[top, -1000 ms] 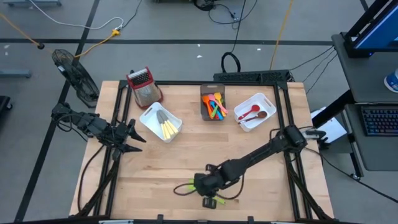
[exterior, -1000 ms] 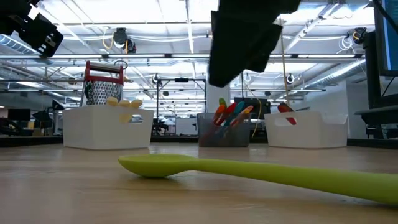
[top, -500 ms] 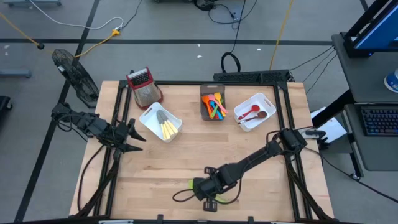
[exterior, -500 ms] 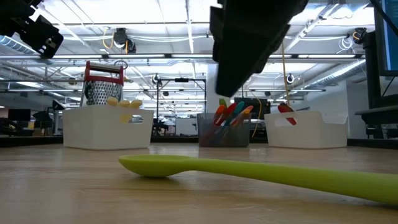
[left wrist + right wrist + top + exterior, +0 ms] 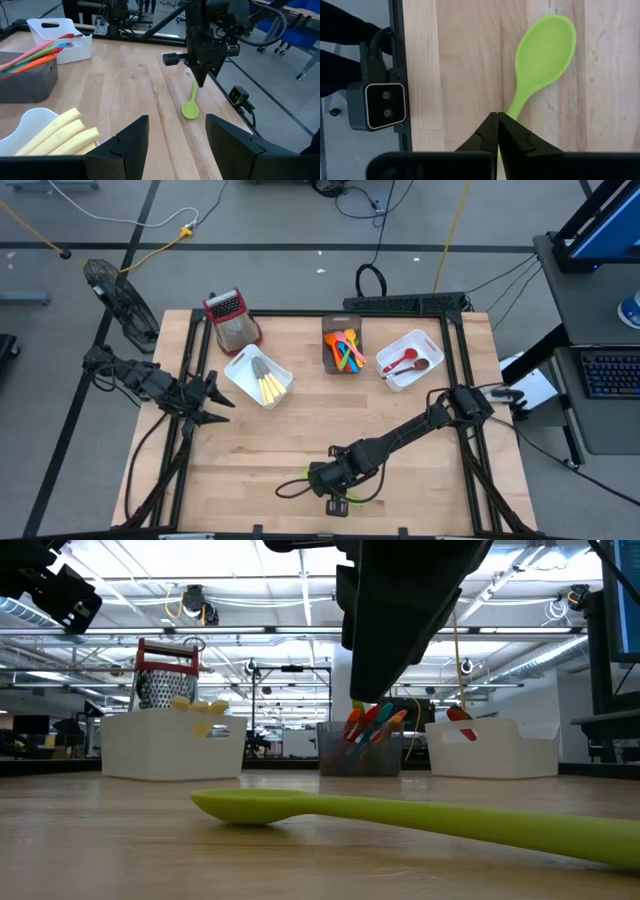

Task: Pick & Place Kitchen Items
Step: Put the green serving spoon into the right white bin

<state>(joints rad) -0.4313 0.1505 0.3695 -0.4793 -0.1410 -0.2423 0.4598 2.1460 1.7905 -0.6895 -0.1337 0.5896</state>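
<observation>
A lime green spoon (image 5: pixel 545 50) lies flat on the wooden table near its near edge. It also shows in the low view (image 5: pixel 400 815) and the left wrist view (image 5: pixel 191 102). My right gripper (image 5: pixel 497 117) is shut and empty. It points down above the spoon's handle, clear of it in the low view (image 5: pixel 375 690), and hides part of the handle in the high view (image 5: pixel 322 480). My left gripper (image 5: pixel 177 122) is open and empty, waiting at the table's left side (image 5: pixel 225 402).
At the back stand a white bin (image 5: pixel 258 375) with yellow-handled knives, a dark grey bin (image 5: pixel 343 345) with coloured utensils, a white bin (image 5: pixel 410 360) with red and brown spoons, and a red-topped grater (image 5: pixel 232 320). A small camera (image 5: pixel 382 105) sits on the near edge.
My right gripper has come down a little toward the green spoon, and has closed. The spoon has not moved.
</observation>
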